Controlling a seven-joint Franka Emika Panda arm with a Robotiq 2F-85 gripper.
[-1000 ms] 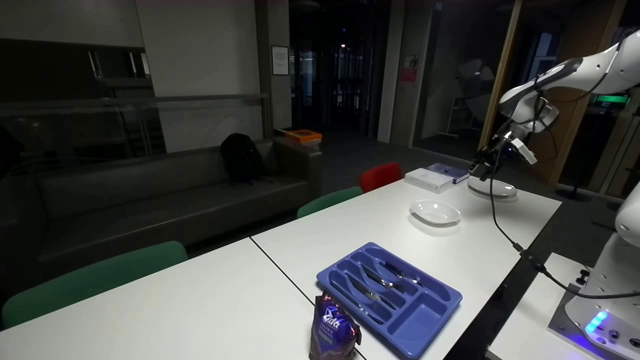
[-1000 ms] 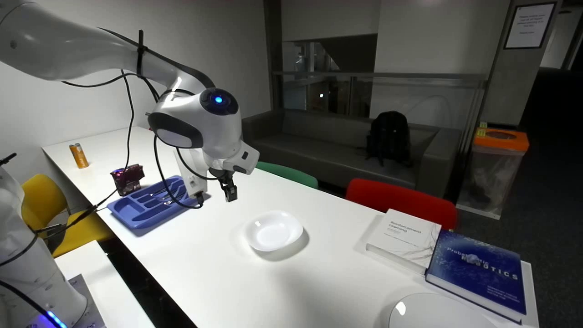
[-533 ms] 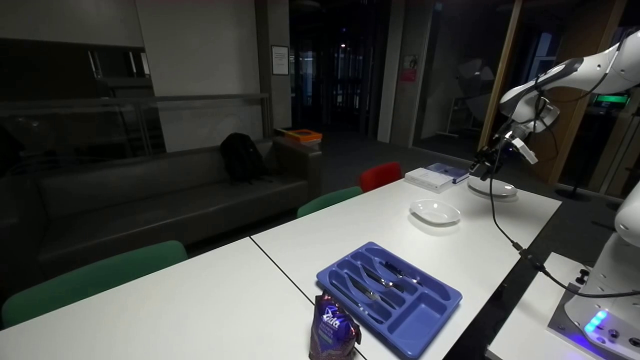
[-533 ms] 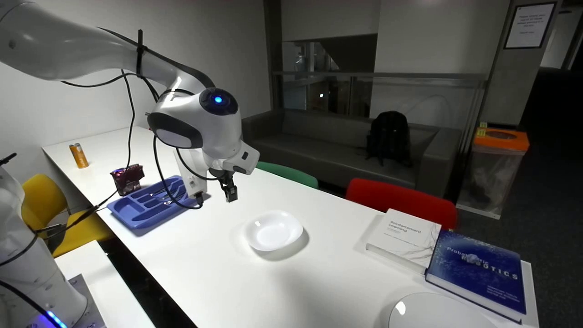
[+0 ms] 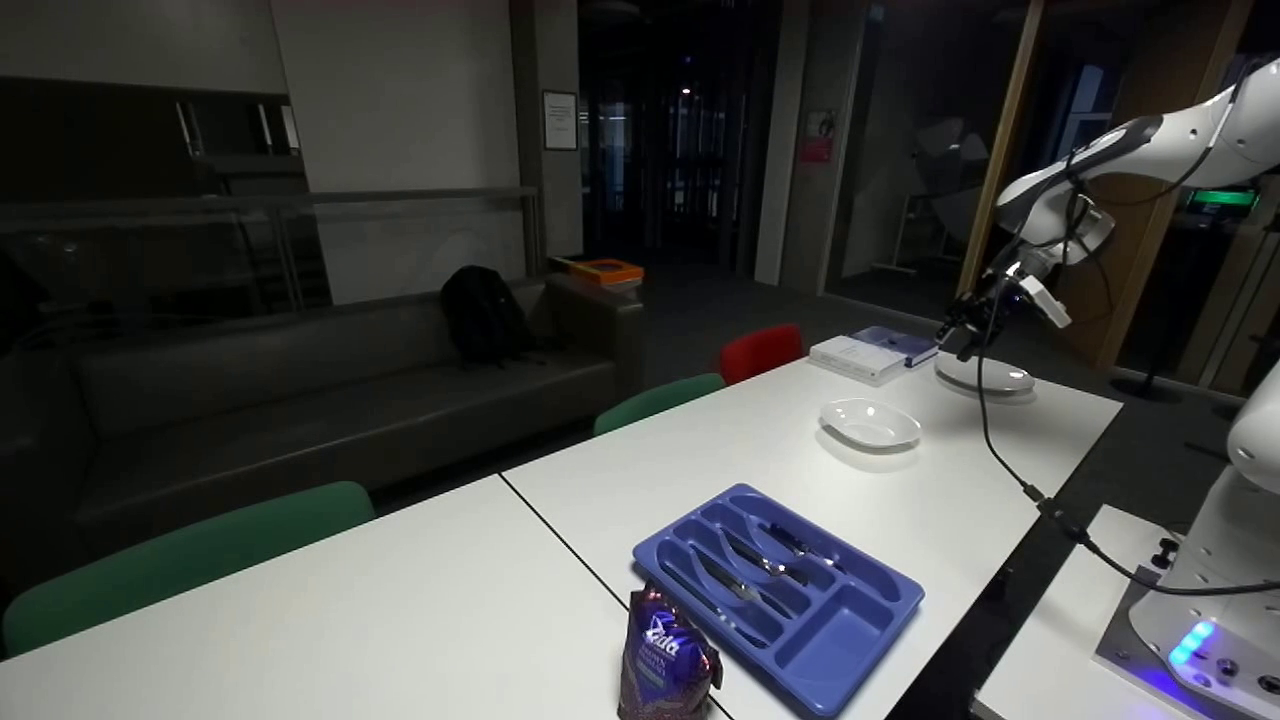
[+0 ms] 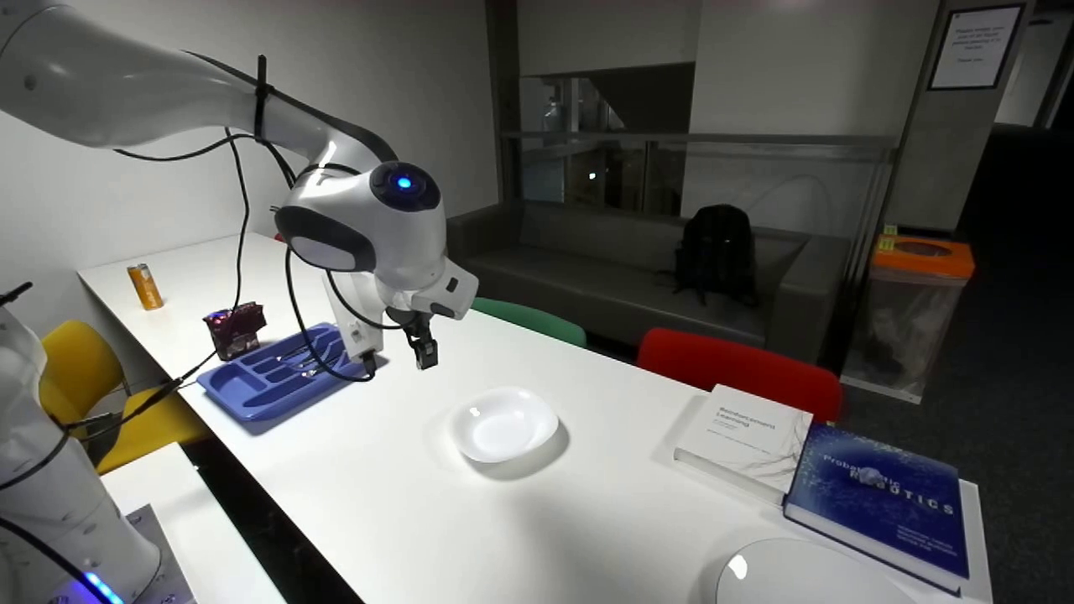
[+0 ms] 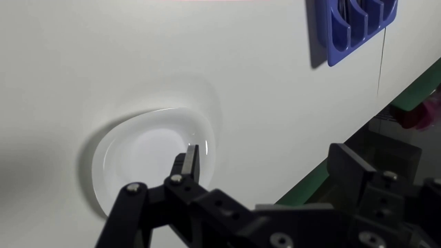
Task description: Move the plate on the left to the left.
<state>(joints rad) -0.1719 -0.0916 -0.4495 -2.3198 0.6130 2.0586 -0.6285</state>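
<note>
Here we see the gripper (image 7: 263,151) — jaws well apart — above the table (image 6: 403,495). The bowl-like white plate (image 6: 503,426) rests on it.

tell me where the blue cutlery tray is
The blue cutlery tray lies on the white table, at the left in an exterior view, beside the shiny bag. The wrist view shows one end at top right.

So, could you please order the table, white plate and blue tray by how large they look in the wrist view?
1. Table
2. White plate, partly behind the hand
3. Blue tray, visible part only; cut off above
</note>
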